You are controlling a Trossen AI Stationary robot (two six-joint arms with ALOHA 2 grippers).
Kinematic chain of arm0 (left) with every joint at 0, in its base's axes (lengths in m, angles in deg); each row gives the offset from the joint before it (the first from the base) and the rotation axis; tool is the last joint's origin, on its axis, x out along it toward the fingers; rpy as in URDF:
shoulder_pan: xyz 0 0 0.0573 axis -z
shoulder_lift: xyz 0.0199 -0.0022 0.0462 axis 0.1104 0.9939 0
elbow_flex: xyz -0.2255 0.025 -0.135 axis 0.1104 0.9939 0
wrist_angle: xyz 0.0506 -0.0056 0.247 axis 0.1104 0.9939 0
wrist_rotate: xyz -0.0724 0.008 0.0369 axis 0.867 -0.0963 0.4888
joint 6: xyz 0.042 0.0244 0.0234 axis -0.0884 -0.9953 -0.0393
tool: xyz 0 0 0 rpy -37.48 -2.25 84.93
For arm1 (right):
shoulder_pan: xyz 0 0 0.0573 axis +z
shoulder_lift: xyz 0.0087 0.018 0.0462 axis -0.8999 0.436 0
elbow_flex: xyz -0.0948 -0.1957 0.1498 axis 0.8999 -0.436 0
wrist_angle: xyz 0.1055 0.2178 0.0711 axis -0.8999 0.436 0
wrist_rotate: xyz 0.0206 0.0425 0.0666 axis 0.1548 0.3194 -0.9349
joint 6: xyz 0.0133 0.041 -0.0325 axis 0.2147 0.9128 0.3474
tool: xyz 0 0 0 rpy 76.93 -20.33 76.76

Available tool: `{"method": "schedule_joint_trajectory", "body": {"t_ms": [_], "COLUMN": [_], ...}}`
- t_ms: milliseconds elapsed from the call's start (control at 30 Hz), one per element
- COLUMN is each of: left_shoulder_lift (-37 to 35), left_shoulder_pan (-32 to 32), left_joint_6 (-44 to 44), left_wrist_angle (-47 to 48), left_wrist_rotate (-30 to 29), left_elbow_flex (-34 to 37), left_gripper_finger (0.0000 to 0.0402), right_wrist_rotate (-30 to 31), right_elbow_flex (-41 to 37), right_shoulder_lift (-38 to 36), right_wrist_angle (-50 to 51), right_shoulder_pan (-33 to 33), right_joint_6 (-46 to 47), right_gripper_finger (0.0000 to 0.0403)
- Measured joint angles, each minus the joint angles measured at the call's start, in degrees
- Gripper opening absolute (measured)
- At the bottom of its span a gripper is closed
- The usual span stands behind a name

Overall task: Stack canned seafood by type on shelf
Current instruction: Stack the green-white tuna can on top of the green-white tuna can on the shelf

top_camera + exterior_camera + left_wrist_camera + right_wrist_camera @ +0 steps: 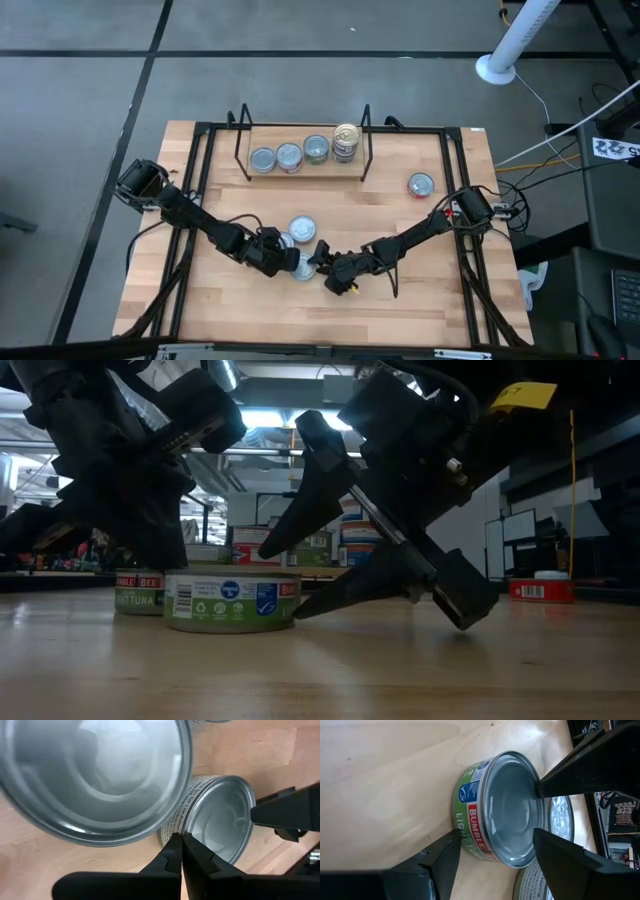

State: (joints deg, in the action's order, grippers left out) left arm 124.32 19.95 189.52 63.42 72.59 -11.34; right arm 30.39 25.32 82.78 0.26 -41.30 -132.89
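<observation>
Item: green-label tin (490, 817), upright on the table (420, 290), well in front of the shelf (300, 172) and just beside a second loose tin (302, 229). Right gripper (322, 258): jaws spread wide, one over this tin's lid, the other low by its near side, not yet clamped (no lift evident). Left gripper (178, 852): fingers shut together on nothing, tips resting at the tin's lid. Shelf contents: four positions filled, the gold-lidded stack (346, 142) at one end; a red tin (421, 184) lies apart, beyond the shelf's end. Risks, judged: the closing jaws may nudge the neighbouring tin, or the left fingertips may foul the grasp; an off-centre clamp could let the smooth wall slip.
</observation>
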Motion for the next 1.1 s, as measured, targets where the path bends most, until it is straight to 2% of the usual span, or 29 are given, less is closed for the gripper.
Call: {"method": "schedule_joint_trajectory", "body": {"t_ms": [267, 600, 1100], "left_shoulder_lift": [0.0, -0.83, -4.37], "left_shoulder_pan": [0.0, -0.02, -0.02], "left_joint_6": [-0.73, -0.78, -1.61], "left_wrist_angle": [-1.51, -2.18, -1.34], "left_wrist_rotate": [-0.09, -0.28, -0.85], "left_elbow_flex": [0.0, -0.04, -0.13], "left_gripper_finger": [0.0, 0.0, 0.0], "right_wrist_rotate": [0.09, 5.81, 7.39], "right_elbow_flex": [-0.01, 0.0, 0.01], "right_shoulder_lift": [0.0, 0.0, 0.0], "right_wrist_angle": [0.48, 0.53, -0.14], "right_shoulder_pan": [0.09, 2.44, 2.4], "right_joint_6": [0.02, -0.84, -0.87], "right_gripper_finger": [0.025, 0.025, 0.025]}}
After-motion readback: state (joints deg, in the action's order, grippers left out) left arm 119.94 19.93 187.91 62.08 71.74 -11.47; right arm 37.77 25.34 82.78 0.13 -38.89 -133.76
